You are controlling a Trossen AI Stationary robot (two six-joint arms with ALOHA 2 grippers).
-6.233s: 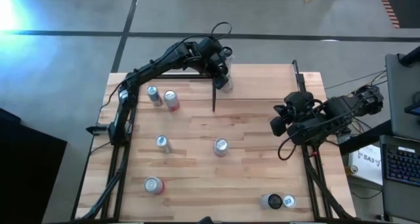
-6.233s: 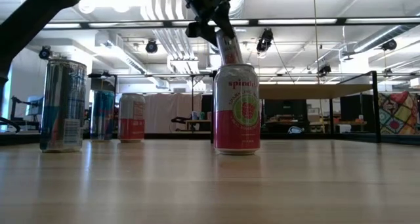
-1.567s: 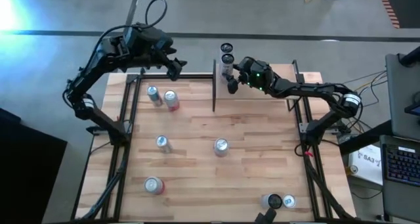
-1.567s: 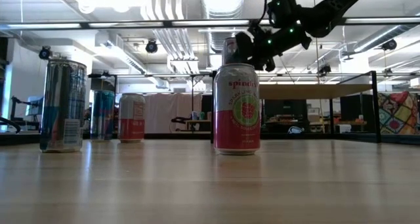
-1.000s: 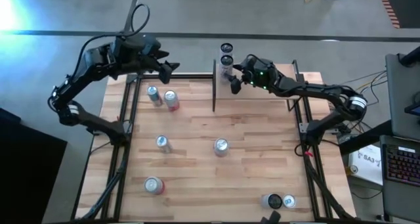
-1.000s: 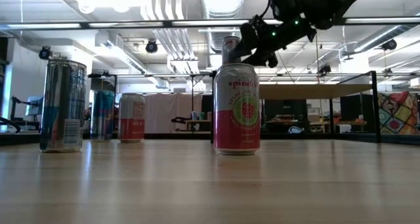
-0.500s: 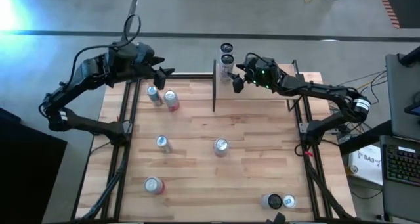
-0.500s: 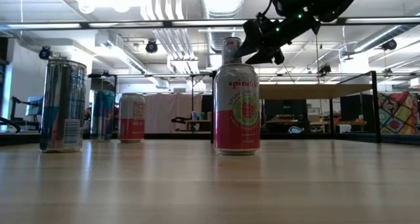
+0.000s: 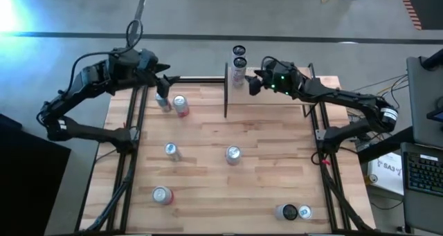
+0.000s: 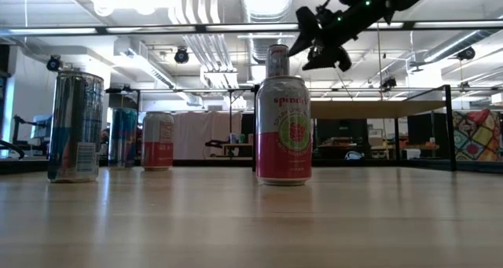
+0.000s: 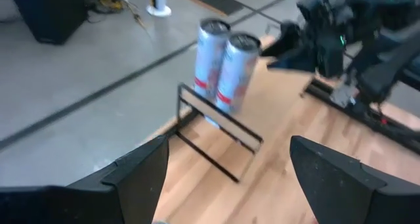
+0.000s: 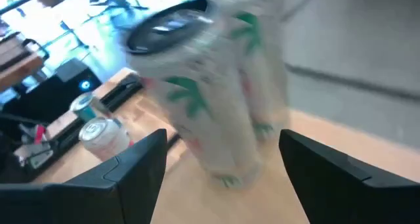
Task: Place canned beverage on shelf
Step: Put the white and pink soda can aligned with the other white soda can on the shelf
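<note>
We see two slim silver cans standing upright, side by side, on the pale shelf; other cans stand below it.

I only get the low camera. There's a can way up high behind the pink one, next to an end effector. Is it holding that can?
Observer: No. The right end effector is open and empty, just beside it.
Operator: So one can is up there?
Observer: Two. On the shelf, the near can hides a far can from you.
Operator: Where's the other arm?
Observer: The left end effector hangs open and empty over the far left corner of the table.
</note>
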